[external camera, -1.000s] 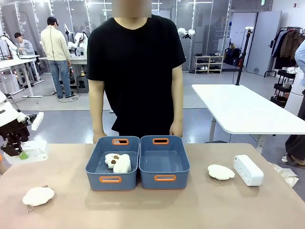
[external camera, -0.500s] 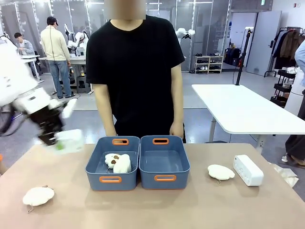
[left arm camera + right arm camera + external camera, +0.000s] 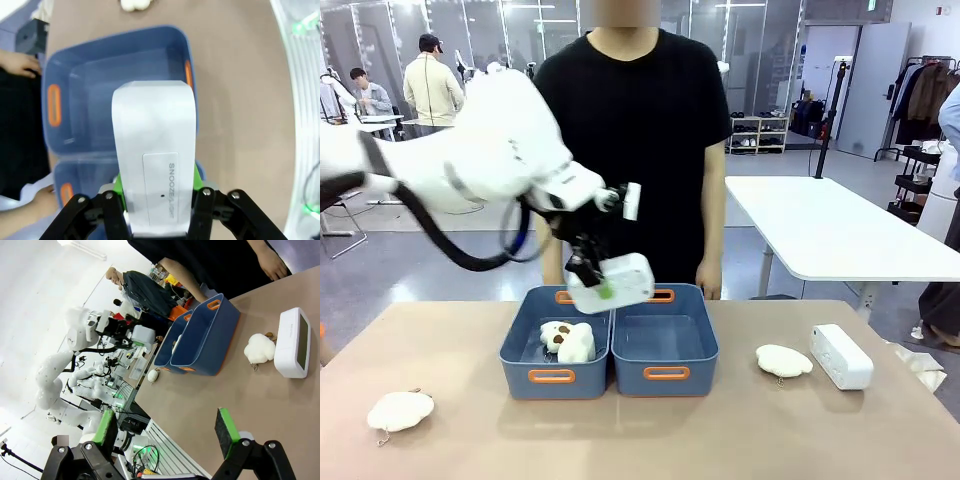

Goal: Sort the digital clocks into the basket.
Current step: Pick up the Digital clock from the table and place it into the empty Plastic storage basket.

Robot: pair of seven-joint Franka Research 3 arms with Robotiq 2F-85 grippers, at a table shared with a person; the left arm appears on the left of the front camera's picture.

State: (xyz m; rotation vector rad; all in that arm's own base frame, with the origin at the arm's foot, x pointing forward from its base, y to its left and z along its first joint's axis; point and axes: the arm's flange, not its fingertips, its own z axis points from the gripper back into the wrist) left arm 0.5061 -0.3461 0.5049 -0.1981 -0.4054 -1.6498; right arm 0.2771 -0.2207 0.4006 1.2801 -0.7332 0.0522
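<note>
My left gripper (image 3: 594,277) is shut on one white digital clock (image 3: 612,283) and holds it in the air over the seam between two blue tubs. In the left wrist view the clock (image 3: 152,150) sits between the fingers of that gripper (image 3: 157,212), above the empty basket (image 3: 95,105). From the front, this empty basket (image 3: 632,378) is the right-hand tub. A second digital clock (image 3: 840,356) lies on the table at the right, also in the right wrist view (image 3: 292,342). My right gripper (image 3: 165,432) is open above the table, holding nothing.
The left tub (image 3: 515,368) holds white plush pieces (image 3: 568,341). More plush pieces lie beside the second clock (image 3: 783,360) and at the front left (image 3: 400,410). A person in a black shirt (image 3: 635,150) stands right behind the tubs, hands at the far table edge.
My left arm has swung from the table's left edge toward the middle, carrying the clock up and over the tubs. The person has shifted slightly right.
</note>
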